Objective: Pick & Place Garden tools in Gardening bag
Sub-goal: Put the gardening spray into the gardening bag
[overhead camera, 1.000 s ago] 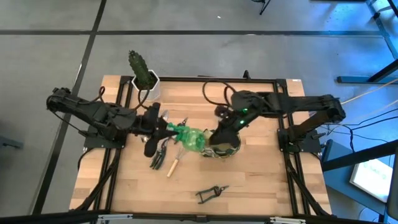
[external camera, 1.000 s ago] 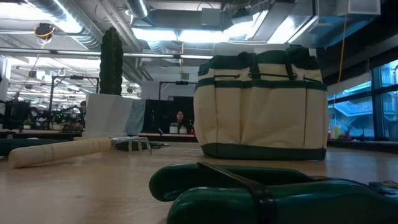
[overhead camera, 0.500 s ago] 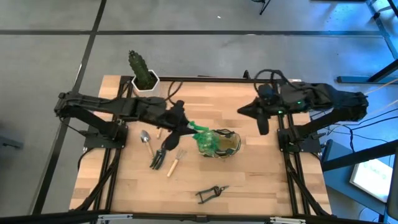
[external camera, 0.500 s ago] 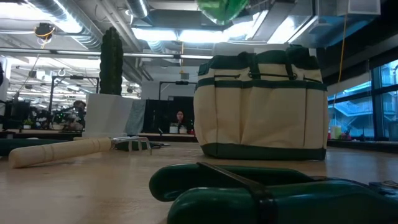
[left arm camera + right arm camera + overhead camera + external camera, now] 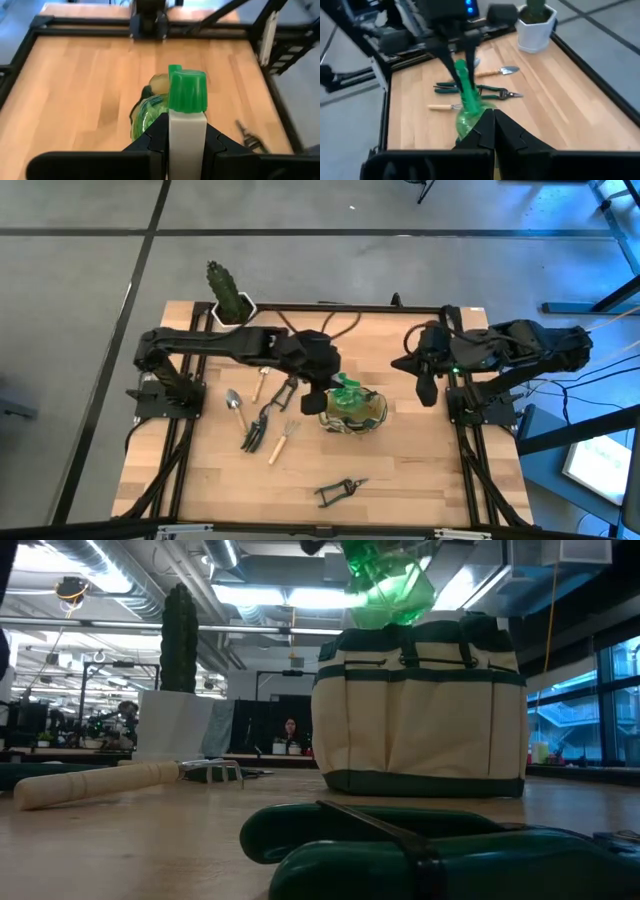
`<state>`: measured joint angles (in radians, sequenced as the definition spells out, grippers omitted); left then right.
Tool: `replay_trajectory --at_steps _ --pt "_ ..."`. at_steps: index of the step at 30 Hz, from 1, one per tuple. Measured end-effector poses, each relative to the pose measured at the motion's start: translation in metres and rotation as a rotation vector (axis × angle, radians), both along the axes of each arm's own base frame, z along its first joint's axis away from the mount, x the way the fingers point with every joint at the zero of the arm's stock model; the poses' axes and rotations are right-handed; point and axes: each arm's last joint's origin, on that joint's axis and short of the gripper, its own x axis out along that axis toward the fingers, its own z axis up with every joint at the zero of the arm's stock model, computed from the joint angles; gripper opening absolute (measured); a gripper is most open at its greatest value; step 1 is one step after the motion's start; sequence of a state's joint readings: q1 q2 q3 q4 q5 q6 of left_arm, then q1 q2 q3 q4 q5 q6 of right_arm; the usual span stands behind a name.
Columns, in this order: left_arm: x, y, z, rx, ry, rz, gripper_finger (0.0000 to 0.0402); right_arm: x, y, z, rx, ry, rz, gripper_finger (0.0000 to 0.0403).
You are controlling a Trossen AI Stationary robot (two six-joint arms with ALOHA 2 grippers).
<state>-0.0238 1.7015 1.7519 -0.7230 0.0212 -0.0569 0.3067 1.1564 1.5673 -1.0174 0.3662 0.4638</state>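
The green spray bottle point(image 5: 347, 390) hangs over the mouth of the olive-and-tan gardening bag point(image 5: 368, 415), in my left gripper point(image 5: 328, 392), which is shut on it. In the low view the bottle point(image 5: 390, 585) hovers just above the bag's rim point(image 5: 420, 635). My right gripper point(image 5: 425, 392) is shut on nothing, up in the air by the table's right edge. Left of the bag, a trowel point(image 5: 235, 402), a pair of dark-green-handled shears point(image 5: 257, 430) and a fork point(image 5: 282, 440) lie flat on the table. The black pruning shears point(image 5: 340, 492) lie near the front edge. My left gripper pinches the bottle's white top part point(image 5: 187, 132), just under the green cap point(image 5: 187, 90), between its two fingers. The fingers slant down from the table's left side. The bottle is lifted clear of the table, its clear green body point(image 5: 147, 117) tilted down beyond the fingertips over the bag.
A cactus in a white pot point(image 5: 232, 308) stands at the table's far left corner. Another wooden-handled tool point(image 5: 262, 380) lies left of my left gripper. Bare wood lies right of the bag and along the near edge.
My left gripper has carried the spray bottle toward the table's right, from beside the tools to above the bag's mouth, and the bottle has tipped from lying level to pointing down. My right gripper has drawn back from the bag to the table's right edge and risen.
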Motion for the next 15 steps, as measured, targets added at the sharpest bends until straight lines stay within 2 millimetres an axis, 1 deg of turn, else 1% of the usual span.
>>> replay_trajectory --at_steps 4,11,15 --pt "0.01 0.0 0.002 0.0 0.006 0.001 0.0042 -0.012 0.003 0.007 -0.03 -0.043 0.041 0.0001" --pt "0.01 -0.001 0.012 -0.015 0.016 0.007 0.0042 -0.043 -0.003 0.02 -0.115 -0.167 -0.121 0.0" --pt "0.01 -0.003 0.02 -0.028 -0.01 0.005 0.0042 -0.049 -0.004 0.022 -0.121 -0.178 -0.117 0.0"
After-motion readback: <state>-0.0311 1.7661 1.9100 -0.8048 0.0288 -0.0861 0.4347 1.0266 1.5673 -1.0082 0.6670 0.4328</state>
